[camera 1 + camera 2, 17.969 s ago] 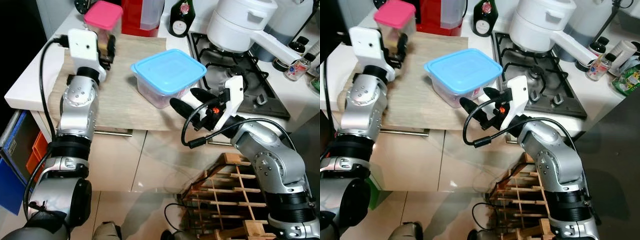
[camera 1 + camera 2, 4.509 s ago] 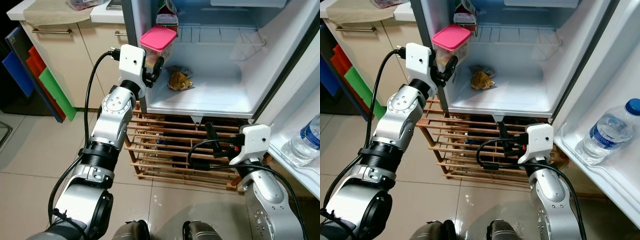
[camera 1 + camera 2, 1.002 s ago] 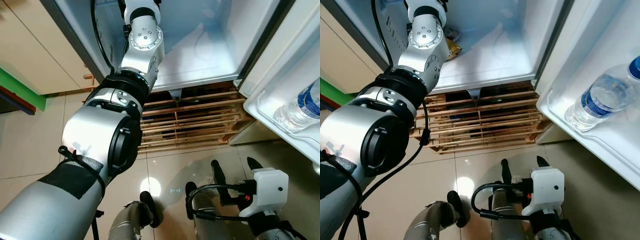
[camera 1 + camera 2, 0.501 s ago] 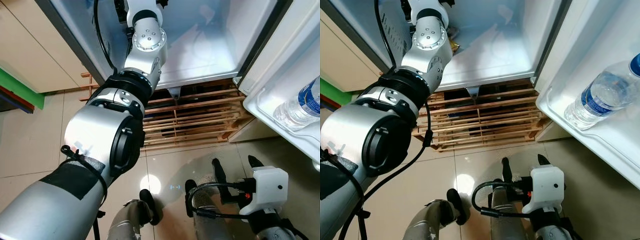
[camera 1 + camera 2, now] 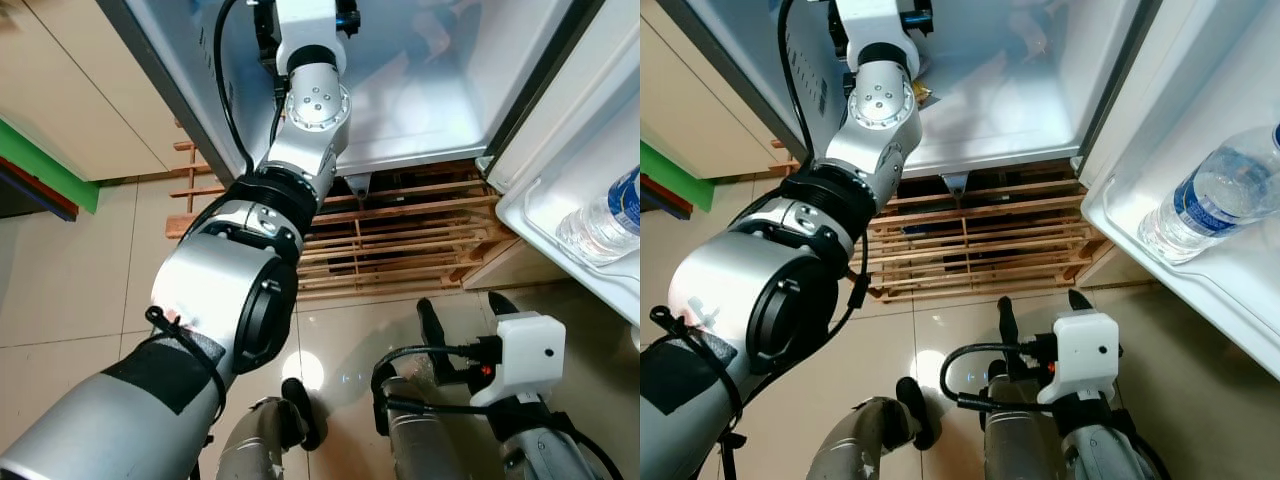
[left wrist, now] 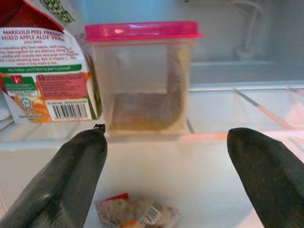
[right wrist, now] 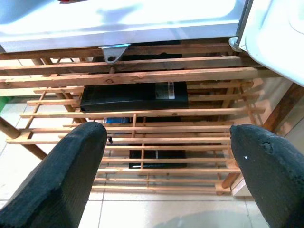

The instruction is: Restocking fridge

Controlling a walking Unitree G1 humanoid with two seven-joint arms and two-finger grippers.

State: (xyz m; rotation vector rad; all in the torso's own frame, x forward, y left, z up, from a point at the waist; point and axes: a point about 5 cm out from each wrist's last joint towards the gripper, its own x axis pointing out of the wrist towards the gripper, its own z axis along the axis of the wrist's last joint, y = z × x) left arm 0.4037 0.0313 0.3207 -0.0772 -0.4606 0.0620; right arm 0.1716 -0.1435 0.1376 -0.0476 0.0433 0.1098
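One pink-lidded container (image 6: 142, 78) sits released on the fridge shelf (image 6: 228, 137) at twelve o'clock of the left gripper (image 6: 166, 166), fingers spread; next, withdraw. Right gripper (image 7: 168, 161) idles, fingers spread.

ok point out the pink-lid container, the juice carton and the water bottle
pink-lid container (image 6: 142, 80), left wrist view, on its clear front wall
juice carton (image 6: 45, 71), left wrist view, on its printed front label
water bottle (image 5: 1215, 205), right eye view, on its clear body

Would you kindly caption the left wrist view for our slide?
Open left gripper facing the pink-lidded container standing on the fridge shelf beside a juice carton.
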